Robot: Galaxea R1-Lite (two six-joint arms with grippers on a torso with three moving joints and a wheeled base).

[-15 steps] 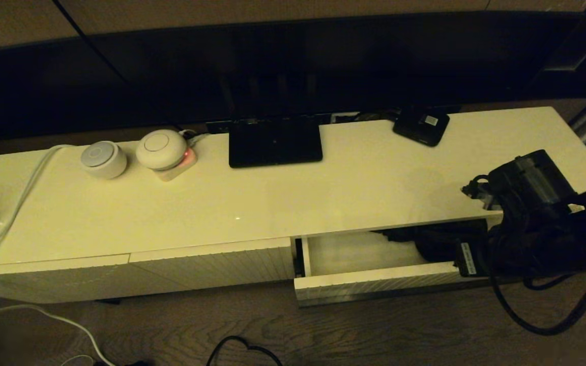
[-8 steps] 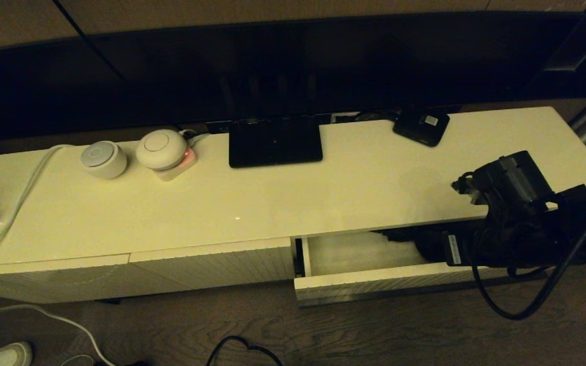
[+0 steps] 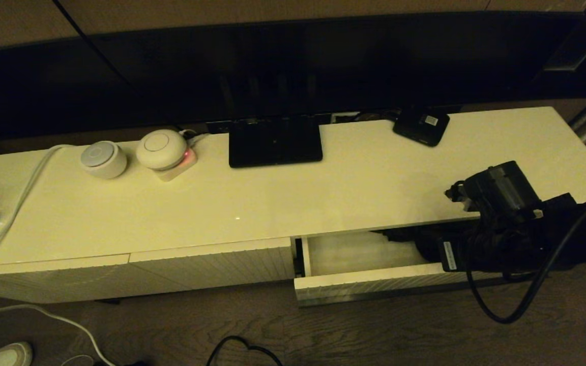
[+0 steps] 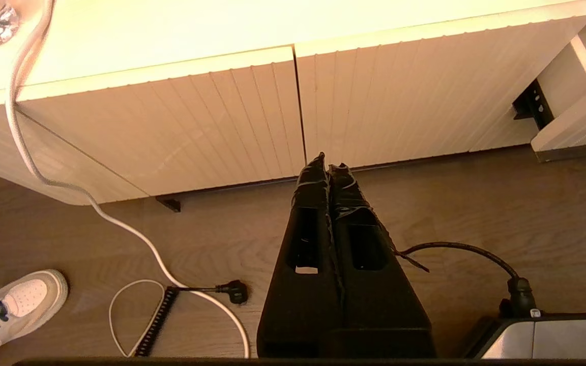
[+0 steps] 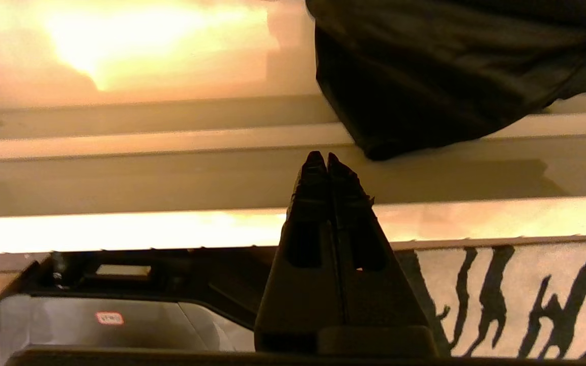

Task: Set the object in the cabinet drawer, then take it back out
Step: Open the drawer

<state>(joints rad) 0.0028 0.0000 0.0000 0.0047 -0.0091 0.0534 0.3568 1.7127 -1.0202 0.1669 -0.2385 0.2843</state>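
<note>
Apparently empty, right gripper (image 5: 327, 158) jaws closed at drawer (image 3: 374, 284) edge beside umbrella (image 5: 450, 76).

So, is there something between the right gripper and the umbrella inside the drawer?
Nothing visible does. The right gripper, shut, points toward the umbrella, which lies in the open drawer; only the drawer's pale rim shows between them.

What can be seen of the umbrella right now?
The umbrella is a black bundle of loose, baggy fabric lying inside the open cabinet drawer, toward its right half, partly under the cabinet top. The right arm hides its right end. In the right wrist view its fabric lies beyond the shut right claw, apart from it.
</note>
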